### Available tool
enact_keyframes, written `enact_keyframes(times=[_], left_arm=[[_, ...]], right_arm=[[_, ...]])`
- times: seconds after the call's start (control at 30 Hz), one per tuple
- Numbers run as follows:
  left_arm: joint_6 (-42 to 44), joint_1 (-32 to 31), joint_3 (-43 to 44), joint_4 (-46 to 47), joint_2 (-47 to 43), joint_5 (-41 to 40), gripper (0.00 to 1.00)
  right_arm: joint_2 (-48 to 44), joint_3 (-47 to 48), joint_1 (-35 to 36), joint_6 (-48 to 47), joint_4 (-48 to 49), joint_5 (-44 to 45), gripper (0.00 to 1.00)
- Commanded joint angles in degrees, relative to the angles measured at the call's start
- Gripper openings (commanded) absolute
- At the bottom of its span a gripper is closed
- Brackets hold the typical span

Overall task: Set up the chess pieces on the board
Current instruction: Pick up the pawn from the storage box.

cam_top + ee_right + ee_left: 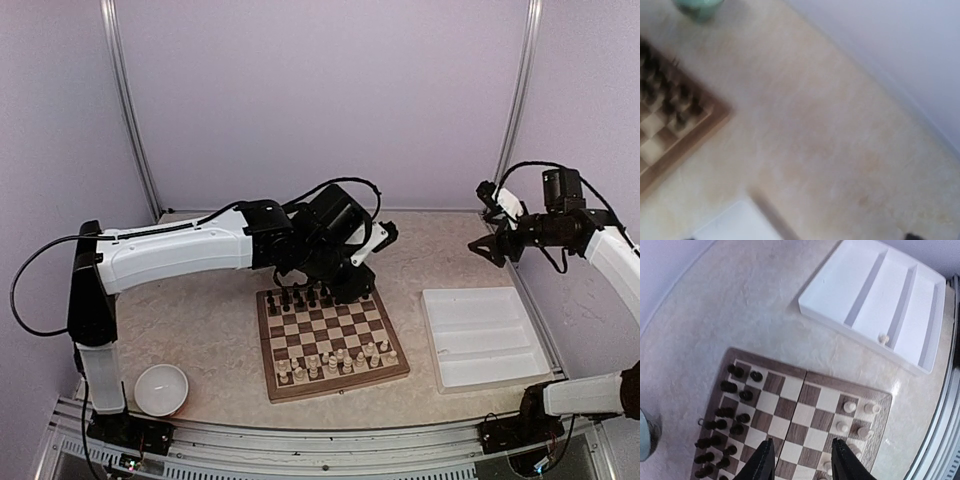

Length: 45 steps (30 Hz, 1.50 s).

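Left tool (802, 462): partly open, with nothing between its two dark fingers (762, 462).
Left tool position: it hangs over the board (790, 405). In the wrist view the fingertips frame the bare middle squares. In the top view the tool (345, 285) sits above the far side of the board (340, 388), over the dark rows.
Right tool (487, 245): raised high over the right side of the desk (200, 320), well apart from the board. It is wide open, though its own view is blurred and shows almost nothing of the fingers.
Cream pieces (330, 360): they stand on the two rows of the board nearest the arm bases. In the left wrist view several of them (855, 415) show on the right-hand squares.
Stray cream piece (883, 338): it lies inside the tray (865, 285), at the end of a lane beside a divider. Which lane is hard to say.
Dark pieces (300, 297): lined up on the far two rows, on the left side (725, 415) in the wrist view.
Tray (480, 335): white with long lanes, on the desk just right of the board and not touching it.
Right wrist view: a corner of the board (670, 135) with dark pieces, and a white edge of the tray (735, 225), both blurred.
Bowl (160, 388): white, on the desk left of the board, near the left arm's base.
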Motion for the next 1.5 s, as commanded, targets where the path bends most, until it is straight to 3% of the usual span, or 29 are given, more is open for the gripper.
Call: enact_keyframes(times=[0.0,0.17,0.37,0.47,0.87,1.0,1.23,1.33,1.47], left_arm=[[0.5,-1.2,1.0,9.3,-4.4,-4.6,0.41],[2.2,-1.1,-4.2,18.4,-7.4,-8.8,0.43],[2.7,0.2,-3.6,20.5,-6.5,-8.7,0.45],[2.1,0.7,-3.4,20.3,-5.4,-7.4,0.45],[-0.2,2.4,-4.4,19.3,-4.7,-7.4,0.45],[-0.2,2.7,-4.5,19.6,-4.6,-7.1,0.45],[-0.2,3.1,-4.6,19.9,-4.4,-6.3,0.45],[-0.2,3.1,-4.5,19.8,-4.2,-6.1,0.45],[-1.9,3.0,-4.8,19.9,-4.5,-5.9,0.45]], right_arm=[[3.6,-7.7,-0.5,-14.7,-13.0,1.9,0.76],[4.7,-17.8,0.4,-22.8,-12.2,3.2,0.56],[9.9,-22.3,5.4,-24.1,-4.3,5.4,0.44],[15.3,-22.0,7.8,-24.8,-2.7,5.8,0.43],[27.3,-19.4,14.8,-28.0,-1.2,3.4,0.56],[29.6,-19.3,15.8,-22.5,4.0,4.9,0.49],[28.5,-19.1,15.8,-19.7,6.0,4.7,0.25],[28.8,-18.9,15.8,-19.0,5.3,5.6,0.25],[27.9,-20.2,15.8,-16.8,6.3,9.1,0.33]])
